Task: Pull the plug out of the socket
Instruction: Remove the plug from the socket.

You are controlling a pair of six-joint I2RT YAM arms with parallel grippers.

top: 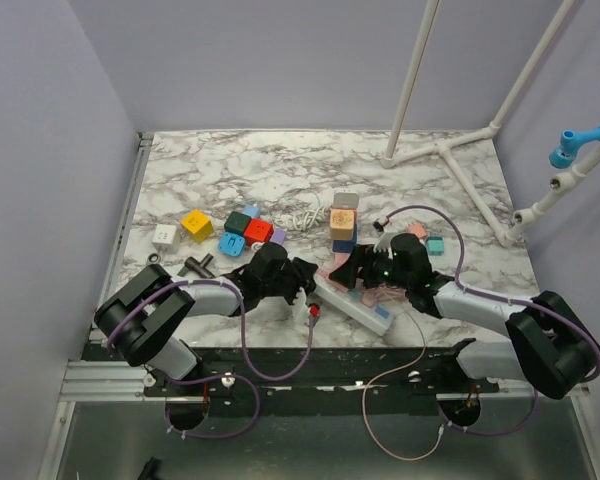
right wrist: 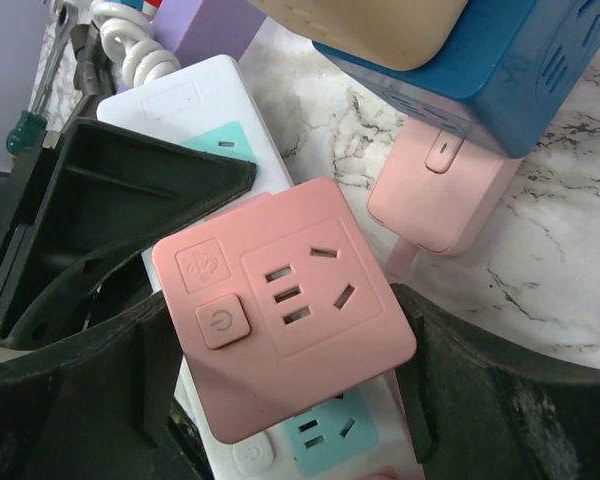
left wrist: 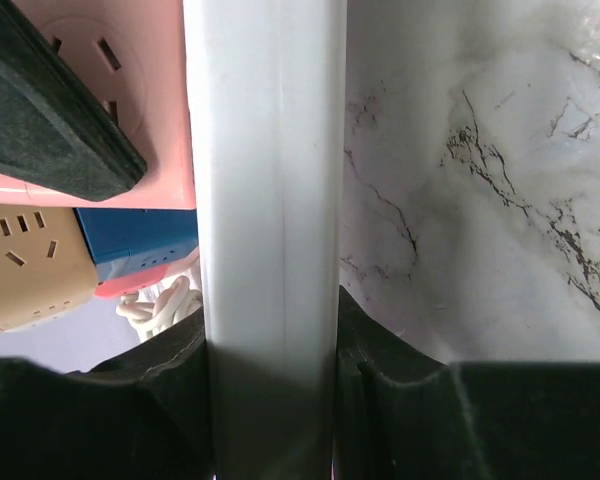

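A white power strip [top: 358,305] lies slantwise near the table's front edge. A pink cube plug [right wrist: 285,305] with a power button sits on top of the strip [right wrist: 195,105], over its teal sockets; whether its prongs are still in is hidden. My right gripper [right wrist: 285,370] is closing on the pink plug, one finger on each side. My left gripper [left wrist: 270,400] is shut on the strip's white body [left wrist: 270,200]. The pink plug also shows in the left wrist view [left wrist: 150,100]. In the top view both grippers, left [top: 302,283] and right [top: 365,275], meet over the strip.
A beige cube on a blue cube [top: 343,228] stands just behind the strip, with a flat pink adapter [right wrist: 440,190] beside it. Several coloured cubes [top: 245,230], a coiled white cable [top: 300,215] and a black tool [top: 195,265] lie to the left. A white pipe frame [top: 450,150] stands at the back right.
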